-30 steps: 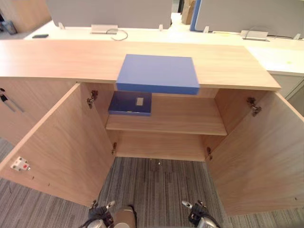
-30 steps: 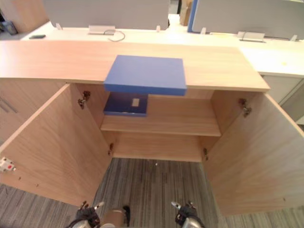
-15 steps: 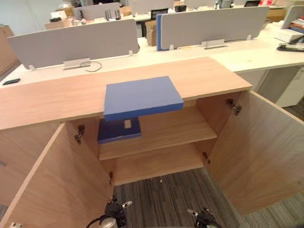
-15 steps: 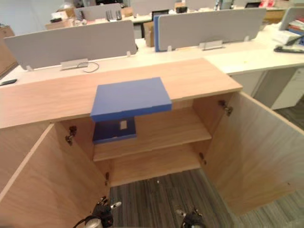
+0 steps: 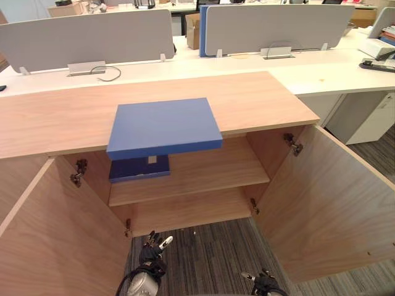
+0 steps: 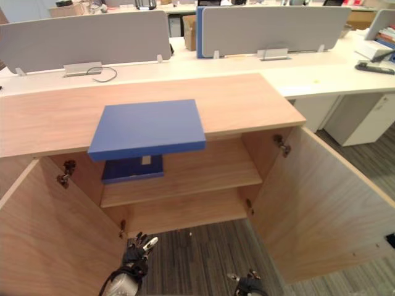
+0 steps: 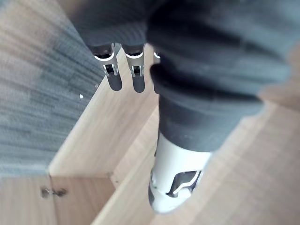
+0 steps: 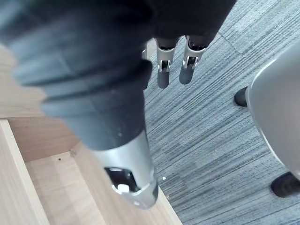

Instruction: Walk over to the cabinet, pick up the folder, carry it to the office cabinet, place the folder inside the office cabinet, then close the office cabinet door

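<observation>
Folder: a flat blue folder, closed, lying face-up on the cabinet top.
Place: at the front edge of the top, about midway along it, with its near edge jutting past that edge over the open compartment.
Cabinet: left door and right door both swung wide; the upper shelf carries a darker blue binder at its left end, directly under the folder.
Left hand: low over the carpet in front of the cabinet, left hand with fingers straight and spread, holding nothing.
Right hand: right hand also low, nearer the right door, its fingers straight, empty.
Handling: looks like a rigid board-covered folder, probably light to middling in weight and stiff enough not to sag (contents cannot be seen, so the weight is a guess). The smooth cover is likely slippery against the dark fingertips.
Where to take hold: the overhanging near edge offers the way in, fingers beneath and thumb on top; a hand at each side edge would be steadier for carrying.
Risk: a one-handed pinch at a corner could let it pivot or slide out.
</observation>
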